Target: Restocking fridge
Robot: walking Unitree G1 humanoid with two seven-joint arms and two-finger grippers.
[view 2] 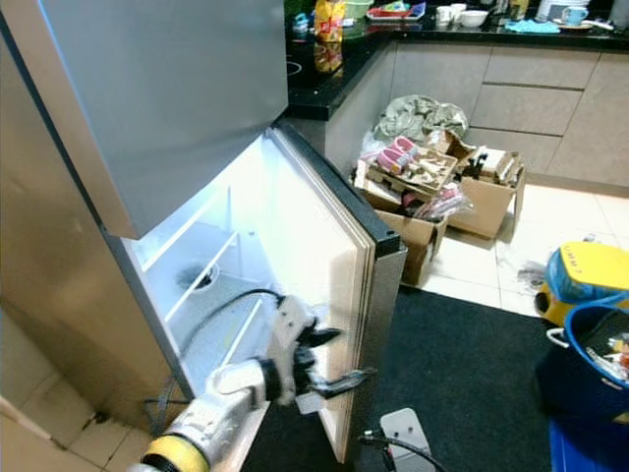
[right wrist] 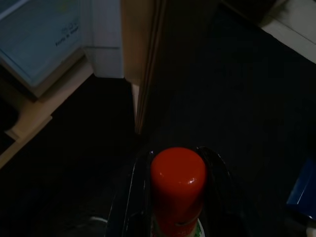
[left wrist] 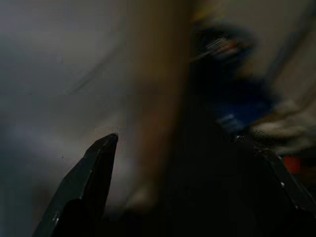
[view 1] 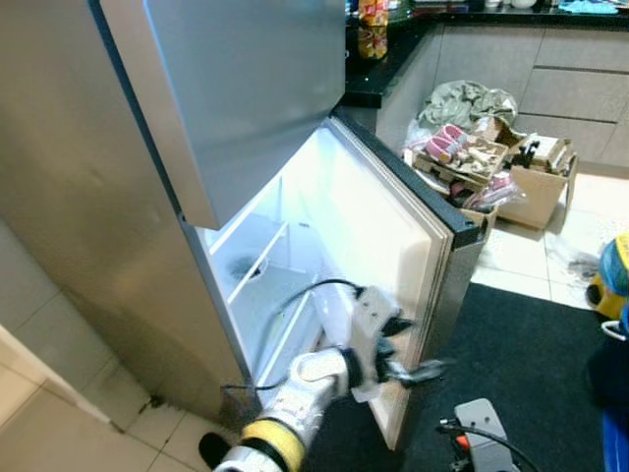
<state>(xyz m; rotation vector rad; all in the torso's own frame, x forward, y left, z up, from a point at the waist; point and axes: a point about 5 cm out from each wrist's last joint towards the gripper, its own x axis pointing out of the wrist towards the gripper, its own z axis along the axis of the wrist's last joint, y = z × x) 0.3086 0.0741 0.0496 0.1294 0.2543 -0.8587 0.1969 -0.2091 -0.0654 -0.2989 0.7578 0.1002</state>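
Right wrist view: right gripper (right wrist: 177, 197) fingers clamp a red-capped bottle (right wrist: 177, 187); left gripper (view 2: 329, 359) fingers spread beside the open silver fridge door (view 2: 339, 285).

The fridge (view 1: 118, 197) is brushed silver outside, its door (view 2: 314, 265) lining cream-white and the interior lit pale white. A red-capped bottle (right wrist: 177, 187) sits between black fingers (right wrist: 133, 197). The floor mat (view 2: 462, 364) is black, the tiles (view 2: 560, 226) cream, the bucket (view 2: 590, 344) blue.
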